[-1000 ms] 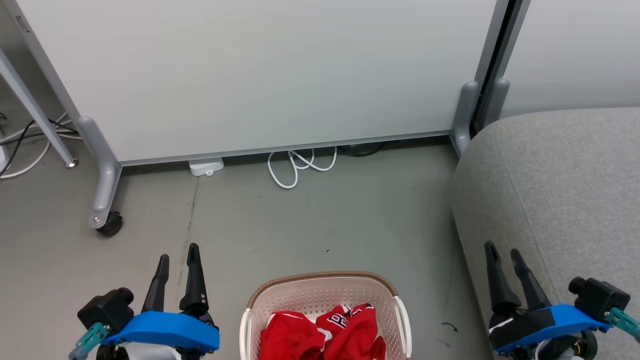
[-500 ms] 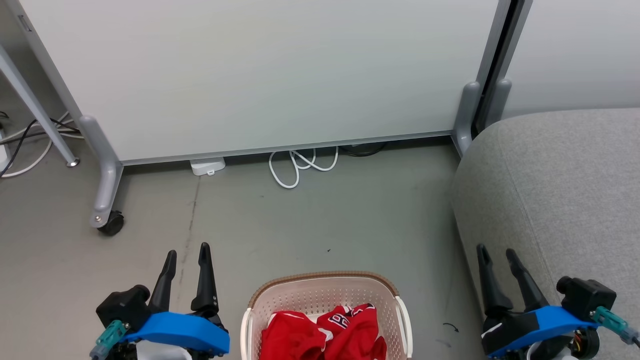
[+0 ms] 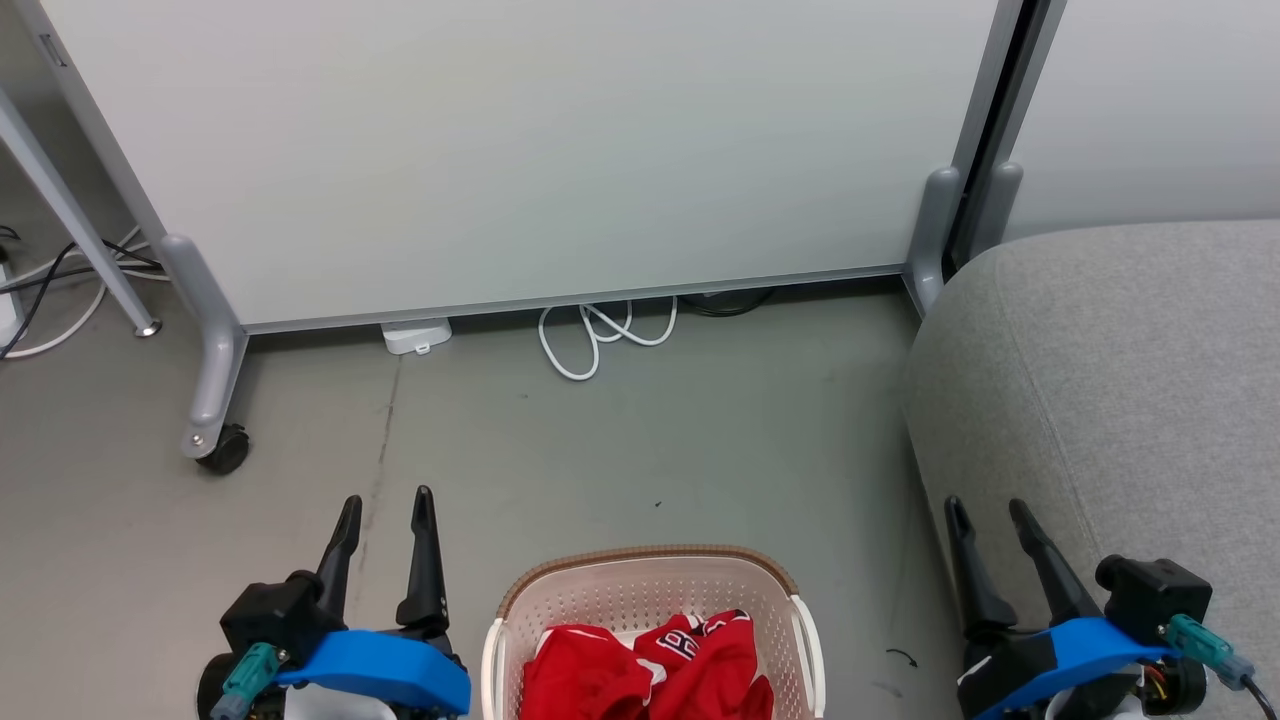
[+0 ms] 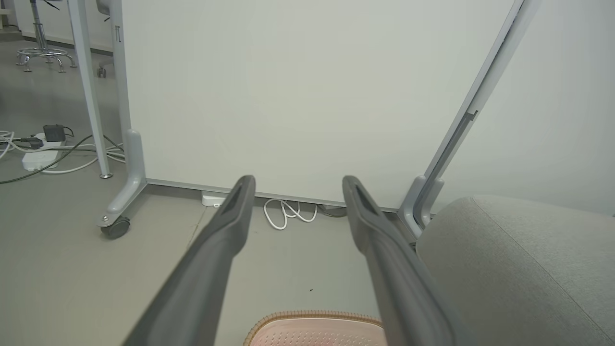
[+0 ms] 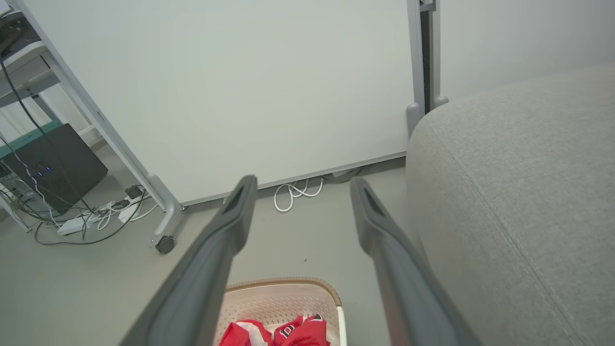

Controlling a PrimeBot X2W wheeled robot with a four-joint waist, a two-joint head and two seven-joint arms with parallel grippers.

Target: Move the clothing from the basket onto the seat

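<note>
– While I look down from the head camera, the biggest thing on my screen is the pale partition panel (image 3: pixel 520 150), which stands across the far side on grey legs.

– And the seat?

– I have the seat (image 3: pixel 1130 380) on my right, a grey cushion with a rounded corner and a seam line. Its far corner sits near the panel's right leg. Grey floor (image 3: pixel 650 430) lies between the two.

– Where is the basket?

– I see the basket (image 3: pixel 650 552) on the floor at the bottom middle, between my two arms. A strip of floor keeps it apart from the seat. The clothing (image 3: pixel 640 670) lies bunched inside it: two red pieces touching, the right one with black-and-white lettering, the left one with a white stripe that I catch from the right wrist.

– How are your fingers?

– I have the left gripper (image 3: pixel 387 497) just beside the basket's left side, fingers spread wide, with floor showing between them. The right gripper (image 3: pixel 984 504) is spread just as wide, and on my screen it stands against the seat's near edge. Whether it touches the fabric I cannot tell.

– Anything smaller?

– I can make out a looped white cable (image 3: pixel 600 335) at the panel's foot, a white adapter (image 3: pixel 415 335) beside it, and a black caster (image 3: pixel 222 450) under the left leg.
</note>
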